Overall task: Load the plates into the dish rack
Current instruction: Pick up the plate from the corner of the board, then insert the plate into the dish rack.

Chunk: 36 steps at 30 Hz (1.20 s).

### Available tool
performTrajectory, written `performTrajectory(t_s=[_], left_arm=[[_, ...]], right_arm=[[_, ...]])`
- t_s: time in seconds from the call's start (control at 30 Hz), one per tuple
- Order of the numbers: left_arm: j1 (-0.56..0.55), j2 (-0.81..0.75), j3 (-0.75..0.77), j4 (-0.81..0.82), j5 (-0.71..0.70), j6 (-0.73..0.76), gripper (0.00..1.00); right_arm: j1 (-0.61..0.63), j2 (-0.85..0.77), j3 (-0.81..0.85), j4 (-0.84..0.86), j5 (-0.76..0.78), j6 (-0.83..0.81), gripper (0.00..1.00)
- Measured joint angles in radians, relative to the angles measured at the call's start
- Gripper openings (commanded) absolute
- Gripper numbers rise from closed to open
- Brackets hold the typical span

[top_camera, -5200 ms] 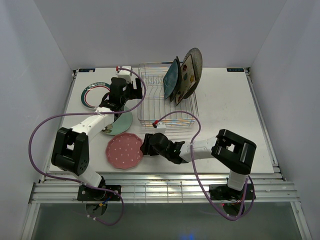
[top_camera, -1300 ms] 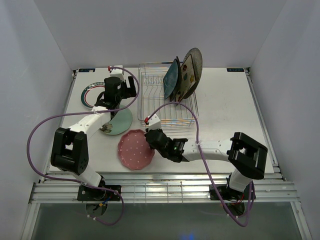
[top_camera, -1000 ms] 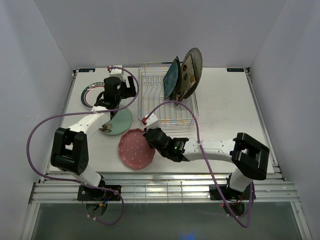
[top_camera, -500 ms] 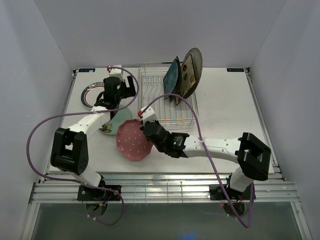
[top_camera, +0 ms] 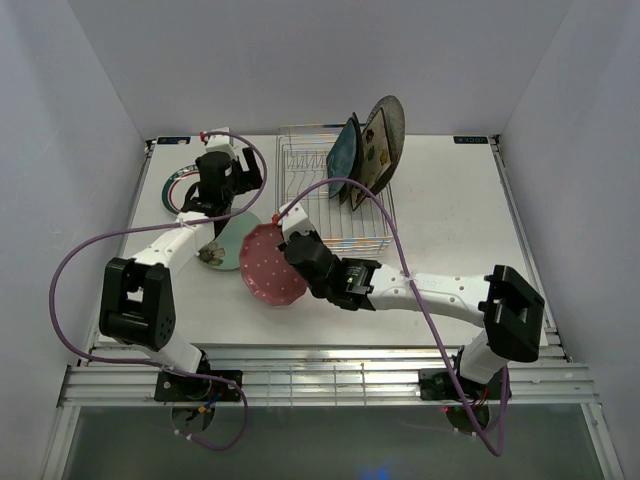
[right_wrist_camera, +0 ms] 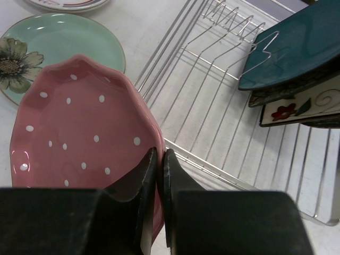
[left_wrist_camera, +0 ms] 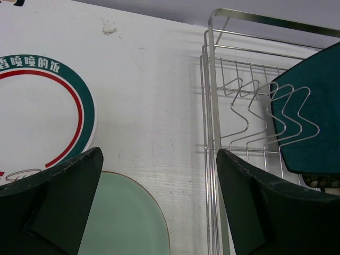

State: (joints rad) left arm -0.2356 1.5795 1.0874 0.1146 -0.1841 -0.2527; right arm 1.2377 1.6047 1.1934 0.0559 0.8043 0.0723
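1. The right gripper [top_camera: 286,262] [right_wrist_camera: 159,159] has its fingers pressed together on the rim of the pink dotted scalloped plate [top_camera: 264,262] [right_wrist_camera: 79,127], which is tilted, its face spreading left of the fingers.
2. Just ahead and right of that gripper lies the silver wire dish rack [top_camera: 340,222] [right_wrist_camera: 212,106], its near rail close to the plate's edge.
3. At the rack's far-right end, well ahead of the right gripper, 4 plates stand on edge: the teal square plate [top_camera: 345,155] [right_wrist_camera: 303,48] frontmost, a dark-edged plate behind it, then the cream floral square plate [top_camera: 376,148] [right_wrist_camera: 303,106], and the speckled grey round plate [top_camera: 390,118] at the back.
4. The left gripper [top_camera: 222,195] [left_wrist_camera: 159,212] hangs with its fingers [left_wrist_camera: 64,196] spread wide, holding nothing.
5. Below the left gripper, on the table [top_camera: 450,210], lies the mint floral round plate [top_camera: 226,240] [left_wrist_camera: 122,223] [right_wrist_camera: 58,45]; the pink plate's edge overlaps it in the overhead view.
6. The white teal-rimmed round plate [top_camera: 178,187] [left_wrist_camera: 37,122] lies flat to the left of the left gripper, with the rack's empty prongs to its right.
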Motion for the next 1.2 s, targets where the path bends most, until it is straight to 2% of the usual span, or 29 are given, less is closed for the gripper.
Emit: performTrajectory(t_s=[0.33,0.67,0.93,1.2], left_arm=[[0.050,-0.039,-0.001,0.006,0.000,-0.045,0.98],[0.054,-0.039,-0.002,0.014,0.003,-0.053,0.98],[0.054,-0.039,-0.002,0.014,0.009,-0.055,0.98],[0.054,-0.039,-0.002,0.017,0.010,-0.055,0.98]], right_arm=[[0.000,-0.034,0.080,-0.058,0.130,-0.066,0.08],[-0.004,-0.041,0.177,-0.038,0.252,-0.183,0.08],[-0.027,-0.027,0.232,0.150,0.387,-0.412,0.08],[-0.098,0.093,0.336,0.422,0.485,-0.675,0.08]])
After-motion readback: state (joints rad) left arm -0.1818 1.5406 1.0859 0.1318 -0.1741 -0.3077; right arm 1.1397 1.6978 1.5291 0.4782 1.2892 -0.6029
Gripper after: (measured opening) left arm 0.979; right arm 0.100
